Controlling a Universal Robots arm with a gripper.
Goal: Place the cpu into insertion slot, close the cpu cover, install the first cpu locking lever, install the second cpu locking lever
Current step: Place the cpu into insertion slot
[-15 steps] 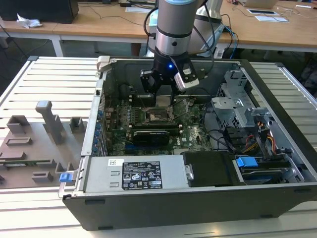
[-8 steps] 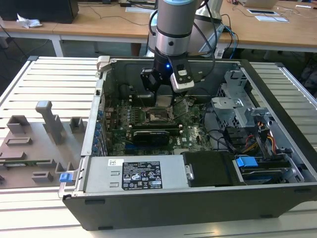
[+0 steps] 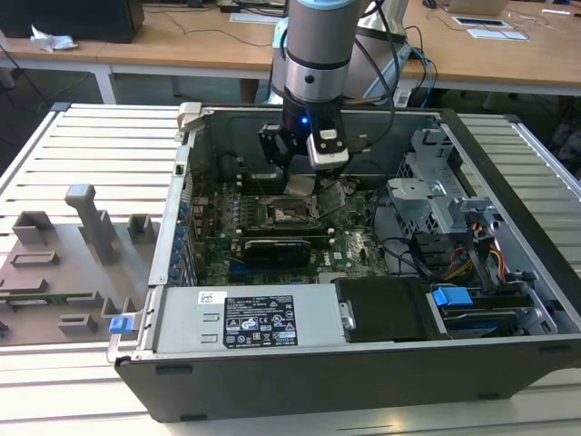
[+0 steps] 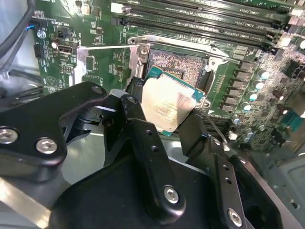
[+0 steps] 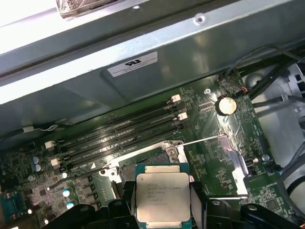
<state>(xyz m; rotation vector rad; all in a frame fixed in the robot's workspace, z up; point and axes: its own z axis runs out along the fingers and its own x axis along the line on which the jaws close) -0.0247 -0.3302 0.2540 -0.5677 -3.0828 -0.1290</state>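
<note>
The hand [image 4: 166, 114] is clenched on the cpu [image 4: 167, 106], gripped by its edges near the socket [image 4: 178, 61]; it is judged light, stiff, fragile.

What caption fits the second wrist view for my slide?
Gripper holds the cpu over the open socket.

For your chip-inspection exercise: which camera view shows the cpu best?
The first wrist view: the cpu faces the camera squarely, with most of its metal top visible. The second wrist view shows it at an angle between the fingers; the exterior view shows a small silvery patch.
</note>
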